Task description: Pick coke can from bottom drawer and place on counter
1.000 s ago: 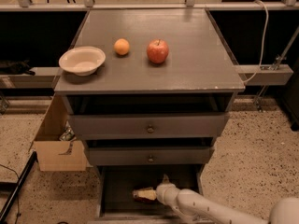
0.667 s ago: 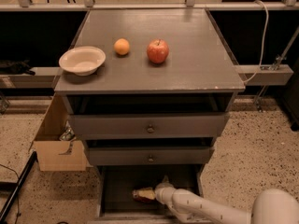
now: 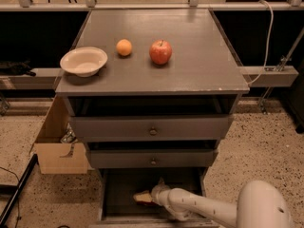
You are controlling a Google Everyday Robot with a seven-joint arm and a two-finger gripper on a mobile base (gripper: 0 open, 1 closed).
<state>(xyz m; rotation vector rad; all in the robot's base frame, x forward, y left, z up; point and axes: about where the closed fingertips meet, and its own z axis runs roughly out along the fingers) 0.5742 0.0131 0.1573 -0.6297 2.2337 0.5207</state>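
Observation:
The bottom drawer of the grey cabinet is pulled open and shows its dark floor. My gripper reaches down into it from the lower right, low over the floor near the drawer's middle. The white arm trails back to the bottom right corner. The coke can does not show plainly; it is hidden at or under the gripper's tip. The counter is the wide grey top of the cabinet, above the drawers.
On the counter stand a white bowl at the left, a small orange and a red apple. Two shallower knobbed drawers overhang the bottom one. An open cardboard box sits on the floor at the left.
The gripper stays in the bottom drawer, but is now lower. The white arm's elbow has come further into view at the lower right.

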